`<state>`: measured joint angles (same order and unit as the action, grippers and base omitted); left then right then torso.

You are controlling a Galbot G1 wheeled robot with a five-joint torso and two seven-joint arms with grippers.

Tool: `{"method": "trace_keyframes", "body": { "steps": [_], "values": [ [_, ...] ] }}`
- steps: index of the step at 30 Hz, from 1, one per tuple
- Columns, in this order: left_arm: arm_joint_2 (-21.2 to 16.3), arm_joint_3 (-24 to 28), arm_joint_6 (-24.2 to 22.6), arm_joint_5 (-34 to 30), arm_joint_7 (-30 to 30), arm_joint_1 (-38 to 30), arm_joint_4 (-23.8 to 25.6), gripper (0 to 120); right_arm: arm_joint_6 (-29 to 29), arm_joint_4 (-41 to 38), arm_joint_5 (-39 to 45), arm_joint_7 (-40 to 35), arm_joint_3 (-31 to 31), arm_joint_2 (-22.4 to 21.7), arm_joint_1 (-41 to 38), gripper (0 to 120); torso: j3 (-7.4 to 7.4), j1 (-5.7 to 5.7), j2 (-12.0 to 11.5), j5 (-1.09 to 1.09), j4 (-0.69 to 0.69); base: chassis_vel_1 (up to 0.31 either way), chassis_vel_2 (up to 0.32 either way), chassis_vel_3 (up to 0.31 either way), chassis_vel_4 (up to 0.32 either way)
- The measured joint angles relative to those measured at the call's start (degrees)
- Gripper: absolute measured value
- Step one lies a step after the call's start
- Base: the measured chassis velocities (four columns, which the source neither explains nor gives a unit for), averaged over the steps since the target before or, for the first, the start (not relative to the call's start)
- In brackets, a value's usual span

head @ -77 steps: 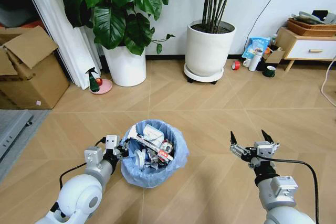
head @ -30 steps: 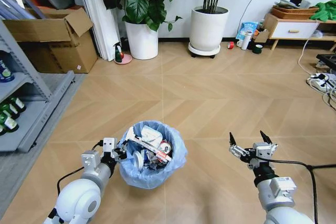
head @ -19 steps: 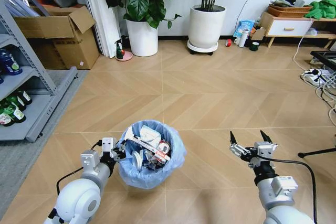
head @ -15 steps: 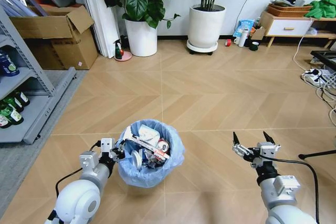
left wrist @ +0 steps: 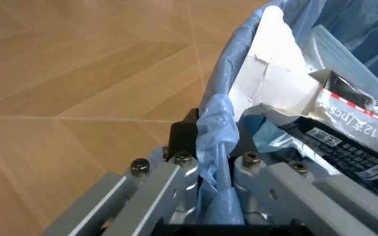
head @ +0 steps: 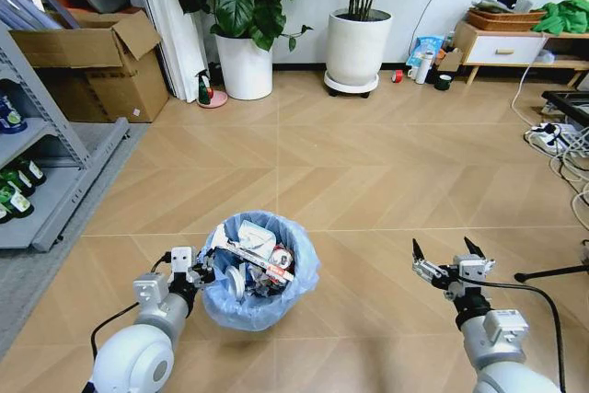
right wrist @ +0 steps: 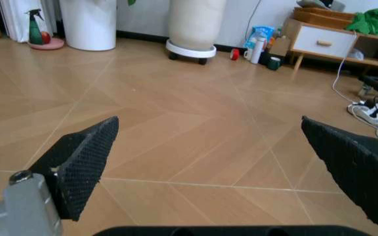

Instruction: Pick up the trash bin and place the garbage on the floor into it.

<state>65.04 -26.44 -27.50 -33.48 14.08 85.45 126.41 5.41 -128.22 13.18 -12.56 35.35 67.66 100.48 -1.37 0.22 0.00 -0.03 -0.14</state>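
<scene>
From the head camera, the trash bin (head: pixel 258 271) hangs at the robot's lower left above the floor (head: pixel 368 172), its light-blue bag packed with the garbage (head: pixel 253 250) of white paper, wrappers and a red can, while the left gripper (head: pixel 196 271) pinches the bag's rim on the bin's left side. The right gripper (head: pixel 449 258) hovers low on the right, well apart from the bin, fingers spread wide and empty. At the left wrist, the left gripper (left wrist: pixel 208 142) is clamped tight on the folded blue rim of the trash bin (left wrist: pixel 218 123), torn white card and printed wrappers of the garbage (left wrist: pixel 294 93) just beside it. At the right wrist, the right gripper (right wrist: pixel 225 157) stands open, black ribbed pads (right wrist: pixel 87 160) far apart over bare chevron floor (right wrist: pixel 175 123).
</scene>
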Motion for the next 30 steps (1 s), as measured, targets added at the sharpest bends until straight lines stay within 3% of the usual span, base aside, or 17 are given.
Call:
{"method": "trace_keyframes", "body": {
  "steps": [16, 30],
  "values": [
    [0.6, -0.16, 0.16, 0.98, -0.25, -0.46, 0.57, 1, 0.12, -0.72, -1.28, -0.33, 0.36, 0.67, 1.33, 100, 0.0, 0.0, 0.0, 0.0, 0.0, -0.025, -0.019, 0.019, 0.017],
    [2.85, -0.03, 1.37, 3.53, -1.62, -1.18, -0.1, 1, 0.88, 0.05, -0.24, -1.96, 0.8, -2.5, 3.12, 100, 0.0, 0.0, 0.0, -0.01, 0.01, 0.0, 0.0, 0.0, 0.0]
  ]
}}
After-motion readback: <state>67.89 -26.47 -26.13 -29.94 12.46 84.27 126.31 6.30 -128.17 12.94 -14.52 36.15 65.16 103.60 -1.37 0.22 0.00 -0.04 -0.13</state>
